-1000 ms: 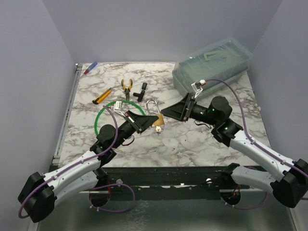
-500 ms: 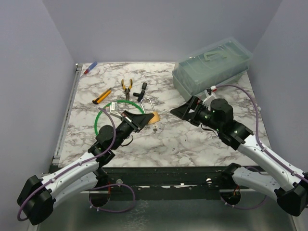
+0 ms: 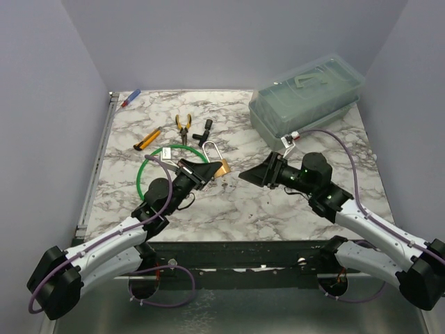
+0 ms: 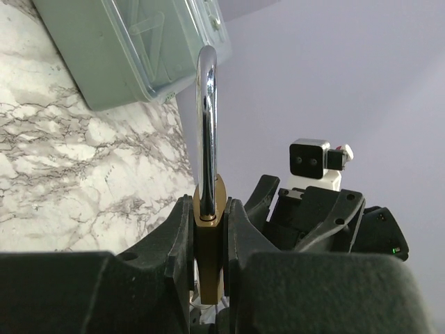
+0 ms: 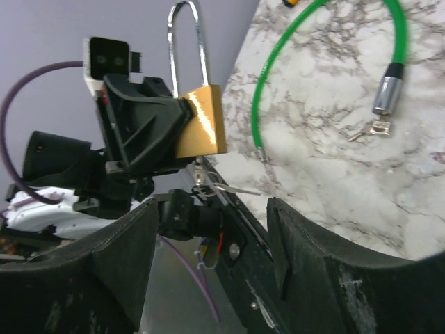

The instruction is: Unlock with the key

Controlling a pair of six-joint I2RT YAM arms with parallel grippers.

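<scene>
Grey-lilac booth, marble table (image 3: 278,202). Biggest item is a translucent lidded box (image 3: 306,94), far right. Far left are orange-handled pliers (image 3: 183,125), a yellow utility knife (image 3: 146,139) and a black L-shaped tool (image 3: 204,131); none is involved.

Hold: left gripper (image 3: 206,172) is clamped on the flat faces of the brass padlock (image 3: 221,168), which looks lifted off the marble. The shackle (image 4: 206,118) points away from the wrist; can't tell if it's latched.

Free tool: right gripper (image 3: 245,174) faces the lock from the right, a little apart. Its jaws are spread, with nothing between them and touching nothing.

The green cord (image 3: 147,167) loops on the marble behind the left gripper. The right wrist view shows its metal ferrule (image 5: 384,94) and a small silver piece lying flat just beside it. The piece's long axis looks roughly across the ferrule's, but it's too small to be sure.

Relation that matters: the key is at the padlock, hanging from its bottom face. The left arm is nearer but occupied. My read: the free right gripper has to go to the key at the bottom of the held padlock, coming in from the right.

Caveat: the key, with a thin wire loop (image 5: 208,184), hangs under the padlock's bottom face. Can't tell whether it's seated in the keyway. The right gripper is lined up with it.
</scene>
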